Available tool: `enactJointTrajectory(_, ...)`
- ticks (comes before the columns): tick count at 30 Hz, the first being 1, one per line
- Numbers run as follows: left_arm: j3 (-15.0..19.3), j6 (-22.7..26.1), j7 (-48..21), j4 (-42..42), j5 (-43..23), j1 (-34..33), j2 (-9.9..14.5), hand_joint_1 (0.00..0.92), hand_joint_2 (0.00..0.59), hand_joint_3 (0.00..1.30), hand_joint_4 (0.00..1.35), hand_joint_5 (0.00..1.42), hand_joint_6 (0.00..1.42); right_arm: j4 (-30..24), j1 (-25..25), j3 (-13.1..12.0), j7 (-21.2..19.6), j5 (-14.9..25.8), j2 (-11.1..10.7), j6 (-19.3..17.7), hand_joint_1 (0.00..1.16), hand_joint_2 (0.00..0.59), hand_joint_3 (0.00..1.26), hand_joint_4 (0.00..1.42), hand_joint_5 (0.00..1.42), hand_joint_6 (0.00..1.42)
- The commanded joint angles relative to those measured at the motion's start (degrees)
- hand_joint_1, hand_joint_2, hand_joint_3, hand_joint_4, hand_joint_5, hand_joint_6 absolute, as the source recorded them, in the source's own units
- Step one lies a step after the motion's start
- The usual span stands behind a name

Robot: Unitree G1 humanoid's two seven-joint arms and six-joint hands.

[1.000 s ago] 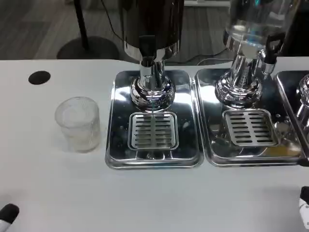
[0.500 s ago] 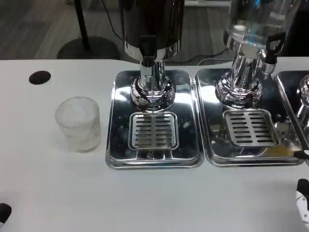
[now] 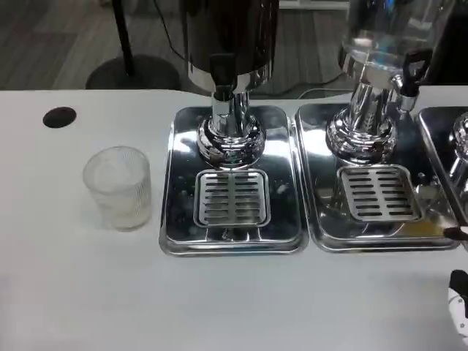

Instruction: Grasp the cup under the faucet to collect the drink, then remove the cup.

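A: So where are you at with this one? Looks like nothing's really kicked off.

B: Pretty much. Your cup (image 3: 118, 187) is sitting upright on the worktop (image 3: 80, 285), just left of the left tray (image 3: 170, 219), not under any faucet. It looks empty, though the ribbed clear wall makes that hard to call. The dark dispenser's faucet (image 3: 223, 72) hangs over the grate (image 3: 232, 197) with nothing under it.

A: And your hands?

B: You've only got a sliver of the right hand (image 3: 460, 307) poking in at the bottom right corner, well apart from the cup. Can't tell if its fingers are spread or curled, too little showing. It isn't touching anything I can see.

A: So what's left?

B: Basically all of it, I'd say. You need to grip the cup, get it onto the grate below the faucet, collect the drink, then pull it back out. The cup being on the left makes me think the left hand is the natural pick.
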Motion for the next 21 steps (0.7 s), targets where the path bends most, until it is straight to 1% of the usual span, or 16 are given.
enactJointTrajectory(1, 0.43, 1.68, -0.52, 1.27, -0.25, -1.71, -0.53, 0.153, 0.052, 0.0, 0.0, 0.0, 0.0, -0.6, 0.32, -0.66, -0.01, 0.56, -0.04, -0.02, 0.71, 0.519, 0.31, 0.24, 0.14, 0.04)
enactJointTrajectory(9, -0.22, 5.49, 1.66, 2.73, 2.98, -6.56, 0.0, 0.211, 0.062, 0.0, 0.0, 0.02, 0.0, -0.39, 0.4, -0.93, -0.16, 0.93, -0.09, -0.21, 0.7, 0.517, 0.32, 0.24, 0.14, 0.04)
enactJointTrajectory(14, -0.68, 8.24, 3.05, 3.39, 5.86, -9.2, 0.46, 0.218, 0.062, 0.0, 0.0, 0.03, 0.0, -0.39, 0.15, -0.69, -0.23, 1.01, -0.02, -0.19, 0.7, 0.517, 0.32, 0.24, 0.14, 0.04)
enactJointTrajectory(21, -1.38, 11.45, 4.64, 5.84, 8.19, -13.52, 0.37, 0.223, 0.07, 0.0, 0.0, 0.03, 0.0, -0.34, -0.23, -0.51, -0.27, 1.18, 0.22, -0.18, 0.7, 0.517, 0.32, 0.24, 0.14, 0.04)
